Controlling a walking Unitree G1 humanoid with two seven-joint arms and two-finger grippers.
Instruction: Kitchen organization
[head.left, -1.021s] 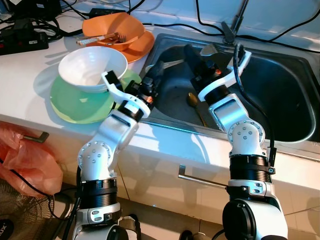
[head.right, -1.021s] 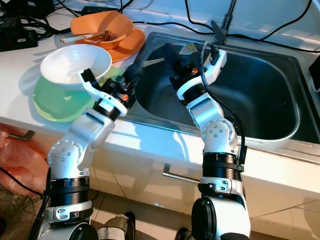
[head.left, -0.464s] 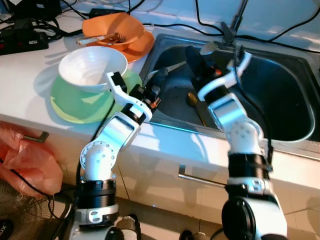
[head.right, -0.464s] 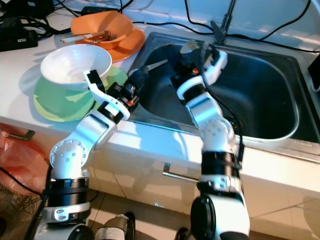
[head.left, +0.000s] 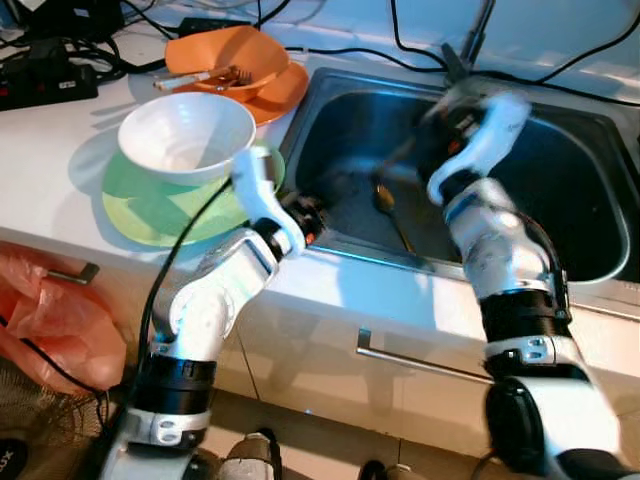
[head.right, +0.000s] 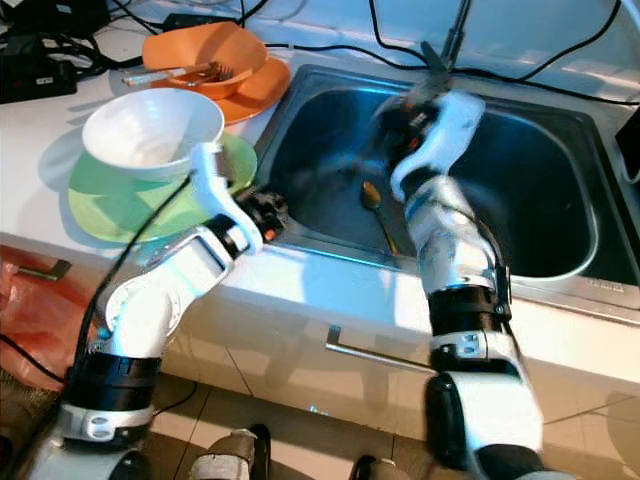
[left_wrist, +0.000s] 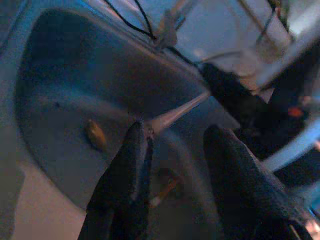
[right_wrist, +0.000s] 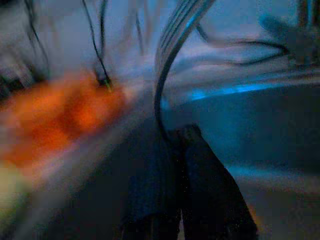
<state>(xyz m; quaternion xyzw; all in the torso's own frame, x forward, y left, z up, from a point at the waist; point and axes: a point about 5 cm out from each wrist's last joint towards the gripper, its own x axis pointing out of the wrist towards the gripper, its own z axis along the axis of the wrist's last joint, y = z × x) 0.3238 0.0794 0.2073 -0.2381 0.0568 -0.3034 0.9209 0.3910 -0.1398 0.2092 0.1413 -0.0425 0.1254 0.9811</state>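
Steel sink (head.left: 590, 270) at the frame's upper right is holding a brass-coloured spoon (head.left: 386, 203) on its floor. The right gripper (right_wrist: 172, 145) is pinching a fork (right_wrist: 175, 35), fingers pressed together, carrying it away from the orange bowl (head.left: 225, 55) at upper left. The left gripper (left_wrist: 175, 155) is hovering over the basin, fingers spread.

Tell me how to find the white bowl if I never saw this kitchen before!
Start at the big metal sink and look along the white counter on the robot's left side. Two dish piles sit there: an orange bowl farther back and a green plate nearer the front edge. The white bowl sits on that green plate, and it is the only white dish.
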